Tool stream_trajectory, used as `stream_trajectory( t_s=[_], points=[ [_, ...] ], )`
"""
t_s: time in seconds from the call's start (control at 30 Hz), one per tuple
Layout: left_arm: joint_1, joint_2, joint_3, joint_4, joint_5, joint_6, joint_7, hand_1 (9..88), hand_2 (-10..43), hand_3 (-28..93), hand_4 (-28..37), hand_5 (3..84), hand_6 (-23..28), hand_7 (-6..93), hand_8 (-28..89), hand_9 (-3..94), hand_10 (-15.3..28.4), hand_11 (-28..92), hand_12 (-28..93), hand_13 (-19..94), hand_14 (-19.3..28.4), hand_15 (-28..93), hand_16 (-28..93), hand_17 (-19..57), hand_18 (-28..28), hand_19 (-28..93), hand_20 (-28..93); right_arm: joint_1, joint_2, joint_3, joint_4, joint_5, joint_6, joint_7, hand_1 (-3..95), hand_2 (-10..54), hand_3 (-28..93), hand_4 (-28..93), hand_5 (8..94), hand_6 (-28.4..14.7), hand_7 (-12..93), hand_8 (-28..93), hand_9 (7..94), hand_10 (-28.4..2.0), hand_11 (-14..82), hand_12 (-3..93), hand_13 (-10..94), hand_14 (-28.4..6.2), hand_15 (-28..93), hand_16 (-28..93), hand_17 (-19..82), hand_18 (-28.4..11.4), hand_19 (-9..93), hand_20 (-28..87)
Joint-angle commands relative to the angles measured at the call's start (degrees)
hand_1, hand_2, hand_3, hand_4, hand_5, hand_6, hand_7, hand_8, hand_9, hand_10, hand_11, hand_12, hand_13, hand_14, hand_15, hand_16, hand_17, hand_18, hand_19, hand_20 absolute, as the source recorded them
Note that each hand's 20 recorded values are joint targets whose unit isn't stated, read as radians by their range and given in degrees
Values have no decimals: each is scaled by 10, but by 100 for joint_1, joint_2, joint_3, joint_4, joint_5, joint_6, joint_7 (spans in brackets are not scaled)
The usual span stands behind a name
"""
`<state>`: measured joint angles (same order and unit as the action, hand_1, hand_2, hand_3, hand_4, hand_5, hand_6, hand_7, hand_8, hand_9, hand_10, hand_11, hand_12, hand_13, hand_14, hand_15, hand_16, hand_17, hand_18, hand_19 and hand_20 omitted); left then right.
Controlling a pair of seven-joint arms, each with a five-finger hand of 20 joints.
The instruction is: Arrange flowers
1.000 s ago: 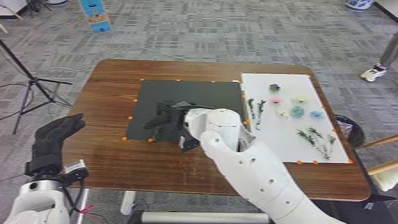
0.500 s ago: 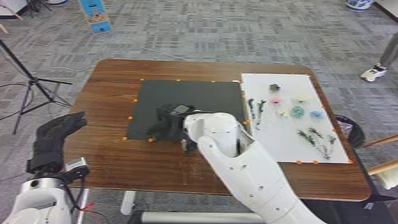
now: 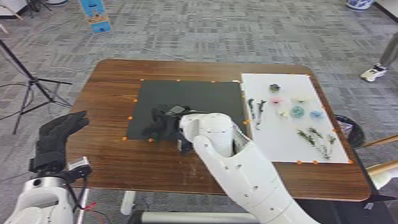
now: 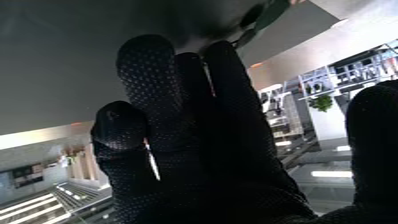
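In the head view, my right hand (image 3: 163, 121) is over the lower middle of the black board (image 3: 191, 90). In the right wrist view, the same hand (image 4: 164, 95) is open, its fingers straight and its thumb apart from them. Dark green leaves (image 4: 268, 16) lie just past the fingertips; whether they touch cannot be told. On the white sheet (image 3: 271, 135) lie dark leafy stems (image 3: 259, 111), green sprigs (image 3: 317, 140), a dark flower (image 3: 274, 87), a pink flower (image 3: 275, 100), a teal flower (image 3: 298, 111) and a blue flower (image 3: 316, 114). My left hand (image 3: 59, 135) is open beside the table's left edge.
The brown wooden table (image 3: 120, 165) has small orange markers along the board and sheet edges. A black tripod (image 3: 34, 80) stands left of the table, and a chair (image 3: 382, 145) is at the right.
My right hand and forearm have shifted a little to the left over the black board. My left hand has shifted slightly in the head view. The flowers on the white sheet have not moved.
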<state>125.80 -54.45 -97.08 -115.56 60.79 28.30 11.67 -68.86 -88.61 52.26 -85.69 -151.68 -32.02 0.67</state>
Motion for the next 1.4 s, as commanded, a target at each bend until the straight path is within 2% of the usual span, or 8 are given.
stream_trajectory(
  t_s=[0.03, 0.13, 0.33, 0.43, 0.5, 0.67, 0.83, 1.4],
  points=[
    [98, -81, -49, -40, -18, -71, 22, 278, 95, 703, -261, 518, 22, 197, -84, 537, 127, 236, 153, 436, 145, 148, -8, 97, 79, 72, 169, 222, 258, -56, -122, 134, -51, 116, 148, 96, 546, -109, 666, -81, 98, -63, 588, -166, 78, 146, 719, -185, 531, 350, 340, -280, 824, 617],
    [147, -86, -116, -33, -24, -31, 26, 278, 95, 702, -257, 517, 24, 195, -82, 536, 128, 233, 153, 434, 143, 145, -10, 97, 80, 73, 167, 287, 693, -109, -434, 642, 42, 372, 153, 97, 546, -108, 649, -77, 98, -61, 576, -166, 76, 148, 708, -190, 523, 348, 329, -281, 813, 616],
    [196, 265, -431, 101, -235, 206, 11, 278, 109, 700, -262, 523, 21, 195, -82, 535, 130, 229, 154, 430, 143, 141, -9, 97, 80, 73, 165, 277, 1865, -131, -1476, 1783, 698, 884, 178, 98, 549, -105, 603, -66, 108, -57, 566, -178, 77, 158, 648, -208, 471, 326, 277, -279, 726, 591],
    [107, 363, -546, 106, -228, 239, -13, 265, 148, 695, -277, 527, 20, 195, -83, 539, 131, 227, 152, 432, 143, 141, -9, 97, 79, 74, 165, 85, 2303, 146, -1953, 2098, 1069, 959, 199, 99, 540, -107, 603, -64, 112, -56, 593, -183, 84, 165, 651, -205, 471, 324, 283, -276, 727, 588],
    [8, 401, -529, 106, -185, 238, -46, 261, 159, 693, -280, 529, 19, 196, -83, 542, 130, 229, 153, 435, 142, 142, -9, 98, 79, 74, 165, -64, 2580, 415, -2216, 2205, 1191, 854, 207, 98, 534, -105, 605, -64, 114, -56, 613, -185, 88, 173, 659, -201, 479, 325, 290, -277, 737, 590],
    [118, 352, -597, -2, -18, 118, -22, 256, 165, 696, -282, 530, 18, 198, -85, 543, 130, 230, 153, 437, 141, 145, -10, 100, 78, 74, 166, -736, 3443, 1106, -2953, 2337, 2017, 789, 244, 58, 561, -99, 626, -57, 134, -50, 681, -185, 132, 203, 680, -187, 519, 338, 308, -275, 774, 601],
    [243, 306, -668, -79, -35, 116, -16, 255, 159, 700, -283, 530, 18, 198, -86, 543, 130, 229, 153, 437, 143, 145, -11, 100, 78, 74, 167, -1528, 4018, 1974, -3257, 2145, 3025, 725, 278, -2, 606, -111, 669, -35, 185, -47, 737, -169, 188, 226, 694, -172, 553, 348, 320, -268, 794, 607],
    [412, 227, -815, -211, 67, 27, -118, 251, 142, 697, -283, 527, 20, 196, -86, 542, 130, 231, 153, 437, 145, 148, -11, 96, 80, 77, 166, -3835, 4520, 4350, -3483, 1890, 2607, 1121, 198, -26, 602, -117, 734, -42, 278, -21, 792, -168, 255, 260, 719, -166, 578, 368, 338, -275, 827, 626]
  ],
)
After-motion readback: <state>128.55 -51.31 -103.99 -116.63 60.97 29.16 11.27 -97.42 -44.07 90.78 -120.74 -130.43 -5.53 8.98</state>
